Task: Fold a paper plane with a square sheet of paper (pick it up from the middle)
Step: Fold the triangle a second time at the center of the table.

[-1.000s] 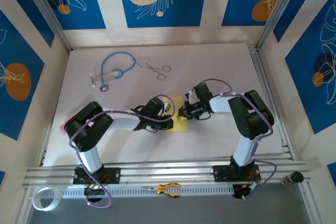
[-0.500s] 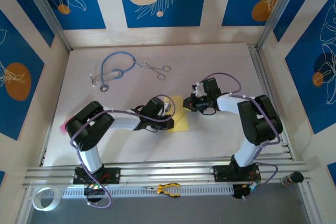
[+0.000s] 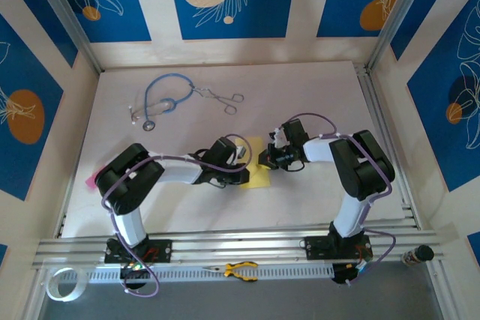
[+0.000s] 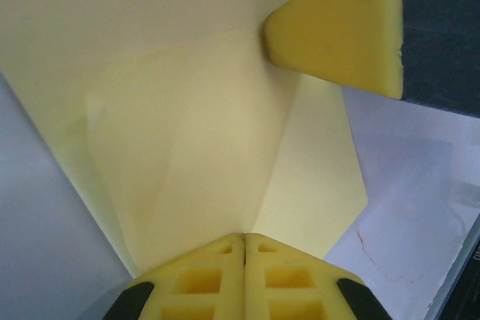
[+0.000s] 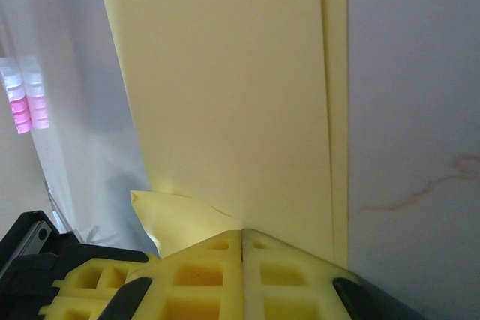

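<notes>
1. Lying near the middle of the white table (image 3: 315,95), the pale-yellow sheet of paper (image 3: 258,178) sits between the two arms. It is partly folded, and the left wrist view shows a crease running up it.
2. The left gripper (image 4: 244,239) has its pads pressed together on one edge of the sheet, pinching it.
3. The right gripper (image 5: 241,234) clamps the sheet from the opposite side, its pads meeting on the paper.
4. A blue stethoscope (image 3: 163,103) and metal forceps (image 3: 223,98) lie well apart from the sheet, at the table's far left.

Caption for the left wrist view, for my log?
Left gripper shut on the creased paper, right fingertip at its far side.
</notes>
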Motion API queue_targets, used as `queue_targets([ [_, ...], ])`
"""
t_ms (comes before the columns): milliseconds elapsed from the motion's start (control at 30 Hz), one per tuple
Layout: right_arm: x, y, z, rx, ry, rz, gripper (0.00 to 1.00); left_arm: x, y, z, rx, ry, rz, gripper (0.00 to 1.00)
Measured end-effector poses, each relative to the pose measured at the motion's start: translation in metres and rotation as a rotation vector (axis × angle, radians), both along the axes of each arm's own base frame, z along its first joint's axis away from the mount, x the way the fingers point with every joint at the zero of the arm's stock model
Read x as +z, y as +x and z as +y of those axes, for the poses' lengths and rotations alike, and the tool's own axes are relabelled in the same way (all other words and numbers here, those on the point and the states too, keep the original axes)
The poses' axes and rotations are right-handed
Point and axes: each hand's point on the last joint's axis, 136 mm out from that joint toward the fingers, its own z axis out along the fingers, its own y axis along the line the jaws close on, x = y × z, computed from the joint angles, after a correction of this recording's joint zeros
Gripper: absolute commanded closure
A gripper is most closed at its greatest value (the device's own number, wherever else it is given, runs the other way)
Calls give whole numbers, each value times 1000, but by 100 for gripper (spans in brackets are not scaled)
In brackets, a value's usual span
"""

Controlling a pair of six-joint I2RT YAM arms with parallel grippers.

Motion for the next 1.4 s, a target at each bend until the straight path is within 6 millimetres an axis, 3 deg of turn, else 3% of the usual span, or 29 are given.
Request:
queue_targets([
  [167, 0, 0, 0, -1, 3, 0, 100, 6, 1, -4, -6, 0, 13, 100],
  [333, 0, 0, 0, -1, 5, -2, 100, 19, 16, -24, -18, -42, -8, 100],
  [533, 0, 0, -1, -1, 9, -4, 100, 1, 20, -28, -17, -16, 19, 100],
  [733, 0, 1, -1, -2, 9, -6, 100, 1, 20, -27, -12, -22, 21, 100],
  [1400, 0, -1, 0, 2, 19, -6, 100, -1, -30, 10, -118, 5, 58, 97],
])
